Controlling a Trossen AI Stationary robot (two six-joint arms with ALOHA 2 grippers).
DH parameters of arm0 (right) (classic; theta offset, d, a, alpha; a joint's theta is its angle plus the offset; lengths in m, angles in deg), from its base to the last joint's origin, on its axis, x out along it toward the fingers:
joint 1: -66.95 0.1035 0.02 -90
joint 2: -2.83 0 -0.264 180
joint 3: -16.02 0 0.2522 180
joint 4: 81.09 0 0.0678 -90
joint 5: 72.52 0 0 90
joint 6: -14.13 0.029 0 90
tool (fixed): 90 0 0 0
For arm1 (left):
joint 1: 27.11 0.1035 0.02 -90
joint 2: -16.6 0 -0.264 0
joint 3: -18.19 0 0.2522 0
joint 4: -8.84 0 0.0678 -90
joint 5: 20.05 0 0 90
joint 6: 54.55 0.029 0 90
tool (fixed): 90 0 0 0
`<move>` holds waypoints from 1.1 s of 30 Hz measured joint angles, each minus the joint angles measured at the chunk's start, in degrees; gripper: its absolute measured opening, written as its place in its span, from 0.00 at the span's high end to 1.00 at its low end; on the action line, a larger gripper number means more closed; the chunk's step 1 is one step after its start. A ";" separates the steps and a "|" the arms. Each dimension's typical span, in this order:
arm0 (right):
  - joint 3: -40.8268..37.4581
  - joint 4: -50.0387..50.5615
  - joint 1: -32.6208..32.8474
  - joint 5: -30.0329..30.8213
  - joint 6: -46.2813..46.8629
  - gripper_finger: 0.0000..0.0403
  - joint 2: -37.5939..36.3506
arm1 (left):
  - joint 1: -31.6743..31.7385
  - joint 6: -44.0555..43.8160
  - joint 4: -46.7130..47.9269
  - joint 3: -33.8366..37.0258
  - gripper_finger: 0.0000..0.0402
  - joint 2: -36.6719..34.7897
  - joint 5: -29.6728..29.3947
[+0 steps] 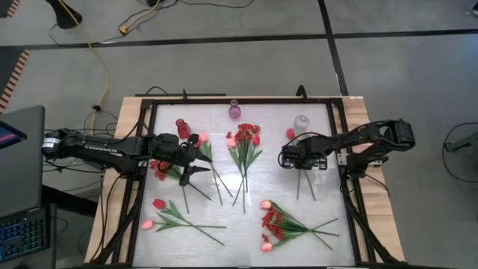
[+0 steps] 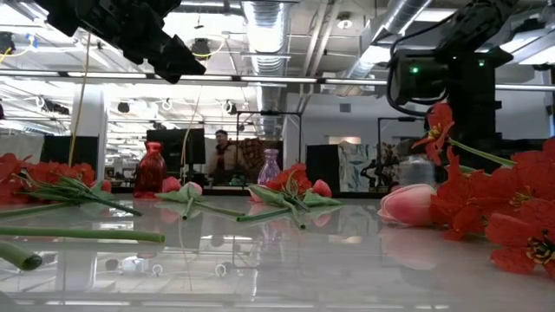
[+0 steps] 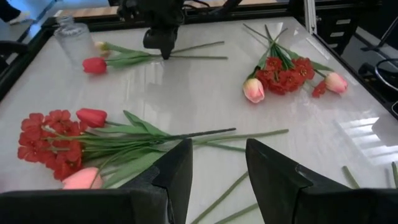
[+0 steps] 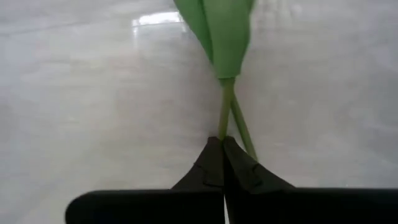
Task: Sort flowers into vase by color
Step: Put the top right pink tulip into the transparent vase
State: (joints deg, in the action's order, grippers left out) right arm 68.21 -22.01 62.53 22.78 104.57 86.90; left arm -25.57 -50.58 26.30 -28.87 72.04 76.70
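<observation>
Flowers (image 1: 244, 149) are lying in separate bunches across the white table (image 1: 314, 187), none of them standing in a vase. A mixed bunch with pink and red tulip buds is sitting mid-table; another red and pink bunch (image 1: 280, 224) is lying toward the near right, and two tulip stems (image 1: 175, 217) are resting at the near left. At the far edge, a red vase (image 1: 183, 128), a purple vase (image 1: 234, 110) and a clear vase (image 1: 301, 123) are standing in a row.

Right gripper (image 4: 222, 146) is pressing its fingers together on a thin green stem (image 4: 225, 112) right at the tabletop; the stem's leaf is spreading out just beyond the fingertips. In the high view this gripper (image 1: 287, 157) is sitting just in front of the clear vase, beside a red bud.

Left gripper (image 3: 217, 168) is hovering above the table's left side with its fingers apart, gripping nothing, green stems lying below the gap.
</observation>
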 joint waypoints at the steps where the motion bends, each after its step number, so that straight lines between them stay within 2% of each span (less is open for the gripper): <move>1: 0.01 0.42 0.37 0.07 0.60 0.96 -0.56 | 0.00 0.00 -0.05 0.00 0.66 0.00 0.00; 13: 5.74 22.88 6.66 2.00 11.17 0.95 -12.98 | 0.00 0.15 -0.12 0.00 0.66 0.00 0.00; 16: 7.14 27.23 8.66 6.64 14.99 0.95 -15.57 | 0.00 0.29 -0.15 0.00 0.66 0.00 0.00; 20: 8.91 25.39 10.73 19.11 17.19 0.95 -18.73 | 0.00 0.32 -0.62 0.00 0.66 0.00 -0.02; 23: 10.51 23.31 11.17 30.25 13.41 0.95 -20.10 | 0.01 0.57 -0.98 0.00 0.66 0.00 -0.02; 26: 12.37 20.36 10.60 41.11 5.84 0.95 -20.89 | 0.02 0.76 -1.56 0.00 0.66 0.00 -0.02; 30: 14.67 12.48 8.34 51.87 -11.35 0.95 -21.57 | 0.51 -0.70 -3.76 0.02 0.66 -0.16 0.03; 33: 15.41 3.85 5.82 57.16 -26.32 0.95 -21.57 | 1.98 -2.98 -5.65 -0.01 0.66 -1.28 0.07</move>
State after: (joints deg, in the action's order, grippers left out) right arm 83.63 -18.16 68.36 79.94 78.26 65.33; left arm -23.60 -53.56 20.64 -28.88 70.76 76.77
